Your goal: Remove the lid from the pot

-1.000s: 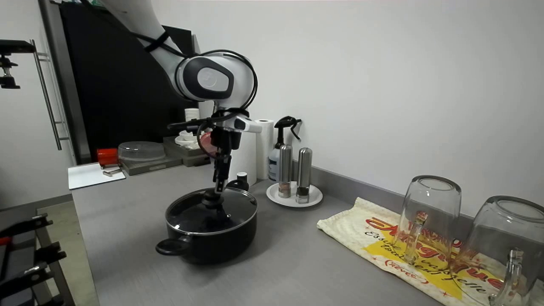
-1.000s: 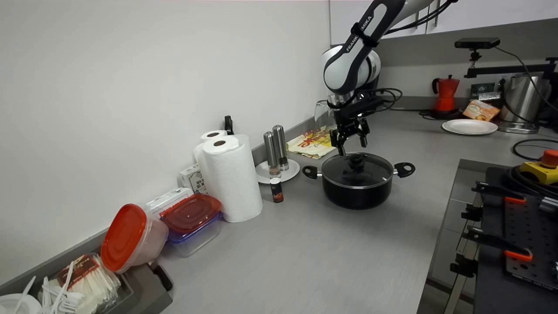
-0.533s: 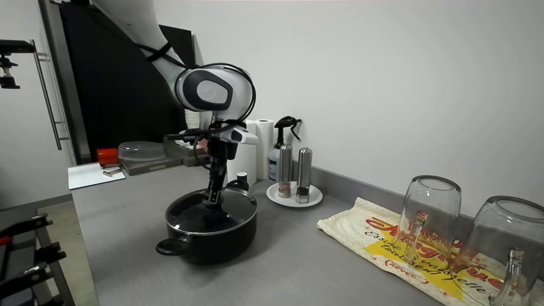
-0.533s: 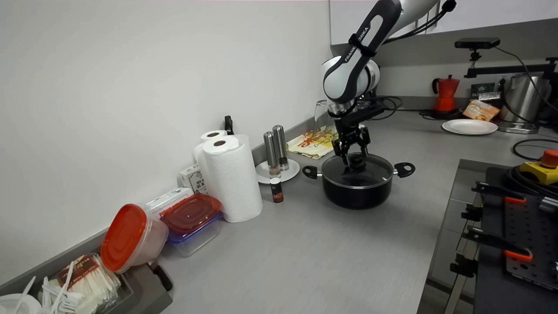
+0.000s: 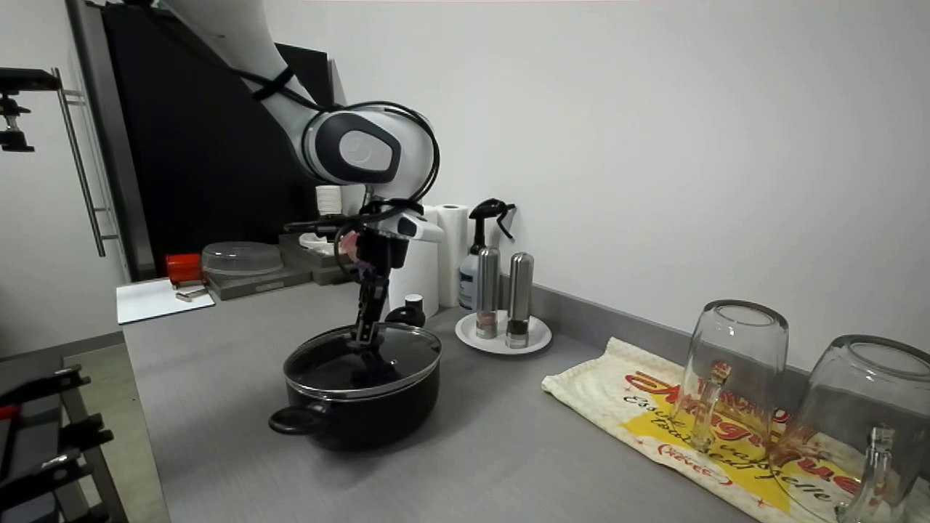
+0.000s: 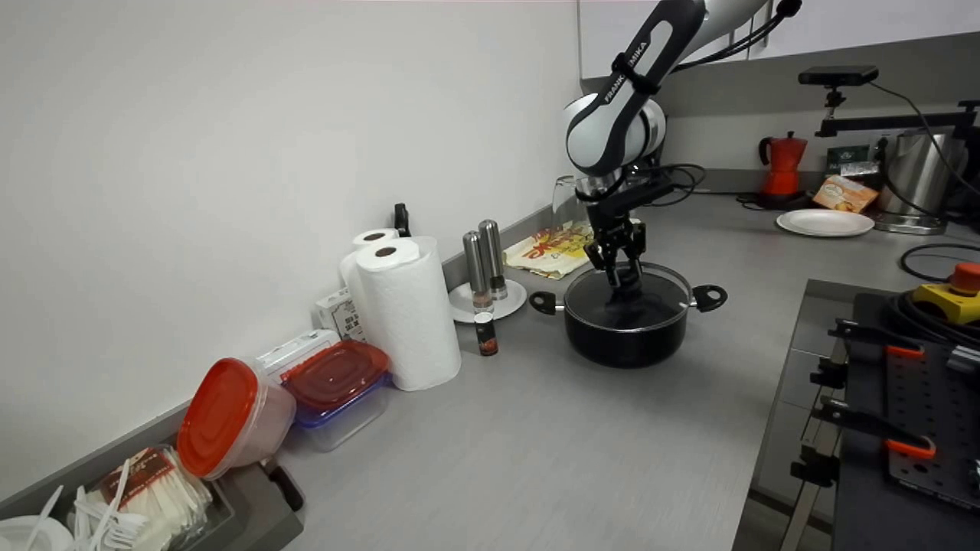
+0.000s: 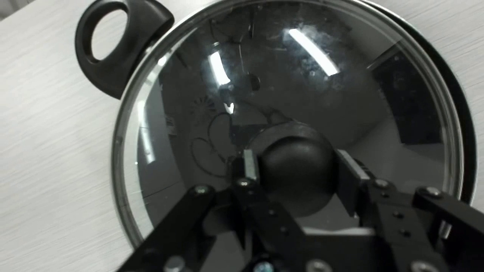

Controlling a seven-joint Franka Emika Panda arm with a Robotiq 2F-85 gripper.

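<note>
The black pot [image 5: 370,425] [image 6: 628,348] stands on the grey counter, a loop handle at each side. Its dark glossy lid [image 5: 327,374] [image 7: 340,105] is over the opening. In the wrist view the pot's rim [image 7: 470,151] shows past the lid's edge at the right, so the two are slightly out of line; in an exterior view the lid's far edge looks a little raised. My gripper [image 7: 299,166] [image 5: 365,335] [image 6: 625,277] is shut on the lid's round black knob [image 7: 297,177], with one pad [image 7: 251,164] and the other pad [image 7: 353,165] on opposite sides.
Two steel mills share a white plate [image 5: 539,335] near the wall. A small spice bottle [image 6: 486,334] and paper towel rolls [image 6: 413,321] stand beside the pot. Upturned glass mugs [image 5: 734,341] rest on a printed cloth [image 5: 581,385]. Plastic tubs [image 6: 222,413] line the wall.
My gripper has come down around the knob and closed on it. Over the last half second the arm has risen slightly, the lid's far edge has lifted a little and the pot has shifted slightly.
</note>
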